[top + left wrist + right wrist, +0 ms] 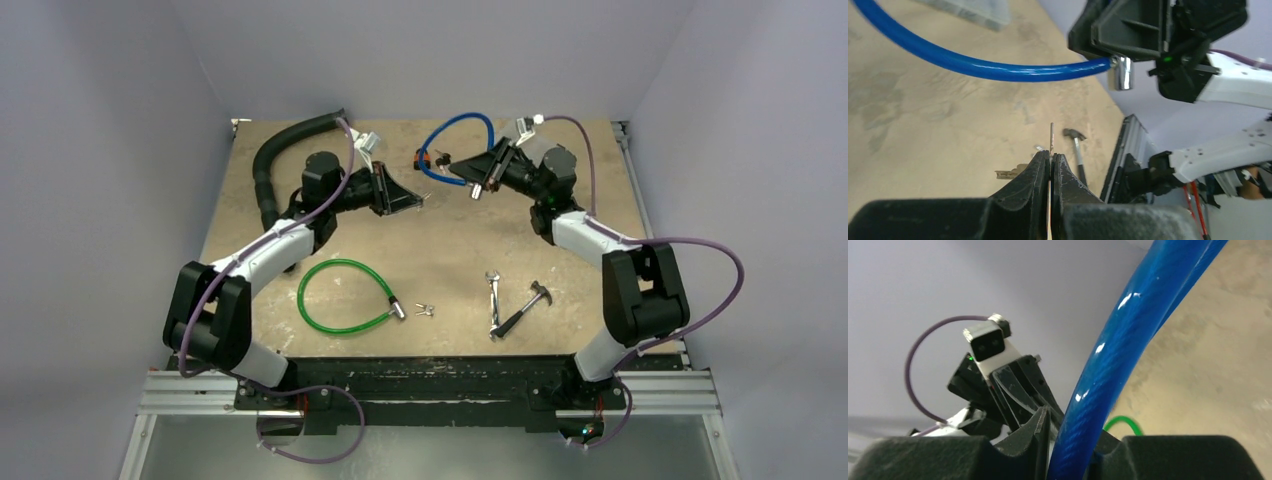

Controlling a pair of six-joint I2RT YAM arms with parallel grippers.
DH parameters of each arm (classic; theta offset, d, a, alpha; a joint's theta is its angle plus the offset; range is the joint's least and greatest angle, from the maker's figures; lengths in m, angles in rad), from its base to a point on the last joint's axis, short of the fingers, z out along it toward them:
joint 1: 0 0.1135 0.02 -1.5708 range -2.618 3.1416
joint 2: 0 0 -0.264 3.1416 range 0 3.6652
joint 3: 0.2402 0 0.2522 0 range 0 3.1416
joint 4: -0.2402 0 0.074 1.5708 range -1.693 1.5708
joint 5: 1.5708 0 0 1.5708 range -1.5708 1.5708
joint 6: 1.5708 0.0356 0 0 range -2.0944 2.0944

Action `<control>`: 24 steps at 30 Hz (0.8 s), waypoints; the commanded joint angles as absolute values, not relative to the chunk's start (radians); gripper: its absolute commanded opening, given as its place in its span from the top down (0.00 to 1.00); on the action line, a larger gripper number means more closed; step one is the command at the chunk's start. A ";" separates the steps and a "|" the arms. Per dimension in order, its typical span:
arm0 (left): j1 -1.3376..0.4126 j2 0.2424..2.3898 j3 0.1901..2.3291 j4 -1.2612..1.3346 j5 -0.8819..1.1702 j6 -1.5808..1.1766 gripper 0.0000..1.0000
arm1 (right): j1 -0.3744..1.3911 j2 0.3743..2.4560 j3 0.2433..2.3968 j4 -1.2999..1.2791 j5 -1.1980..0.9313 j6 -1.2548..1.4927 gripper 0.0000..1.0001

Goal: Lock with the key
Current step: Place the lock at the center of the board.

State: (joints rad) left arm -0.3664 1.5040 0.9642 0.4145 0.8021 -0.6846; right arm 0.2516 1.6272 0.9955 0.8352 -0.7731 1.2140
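Observation:
A blue cable lock (462,128) loops at the back of the table. My right gripper (462,177) is shut on the cable near its silver end (1120,77); in the right wrist view the blue cable (1108,385) runs up between the jaws of the right gripper (1070,432). My left gripper (415,200) faces it from the left, a short gap away. In the left wrist view the left gripper (1052,157) is shut on a thin key (1052,137), blade pointing up, below and left of the silver end. A second key (1009,174) hangs beside the fingers.
A green cable lock (345,295) lies front left with small keys (425,310) beside it. A wrench (492,292) and a hammer (525,308) lie front right. A black hose (275,155) curls at the back left.

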 commanded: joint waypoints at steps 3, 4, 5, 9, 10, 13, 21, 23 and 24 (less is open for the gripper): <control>-0.354 1.508 0.926 0.206 0.624 -0.532 1.00 | 0.259 1.604 0.907 0.780 -0.696 1.095 1.00; -0.351 1.515 0.915 0.221 0.614 -0.549 1.00 | 0.263 1.617 0.899 0.791 -0.690 1.094 1.00; -0.349 1.520 0.904 0.243 0.604 -0.570 1.00 | 0.264 1.629 0.891 0.803 -0.686 1.091 1.00; -0.347 1.529 0.892 0.269 0.598 -0.595 1.00 | 0.275 1.644 0.854 0.811 -0.658 1.083 1.00; -0.347 1.525 0.893 0.266 0.600 -0.591 1.00 | 0.277 1.638 0.837 0.816 -0.650 1.080 1.00; -0.347 1.519 0.881 0.264 0.599 -0.587 1.00 | 0.287 1.614 0.787 0.836 -0.637 1.077 1.00; -0.347 1.544 0.866 0.274 0.604 -0.605 1.00 | 0.304 1.597 0.708 0.872 -0.612 1.073 1.00; -0.347 1.548 0.868 0.274 0.603 -0.604 1.00 | 0.307 1.603 0.697 0.876 -0.611 1.073 1.00; -0.347 1.548 0.869 0.276 0.603 -0.606 1.00 | 0.308 1.608 0.694 0.884 -0.612 1.076 1.00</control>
State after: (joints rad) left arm -0.3534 1.5429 0.8688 0.2417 0.6064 -0.5922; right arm 0.3019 1.6535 0.7006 0.7685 -0.6361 1.0977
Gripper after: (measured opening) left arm 0.036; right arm 0.263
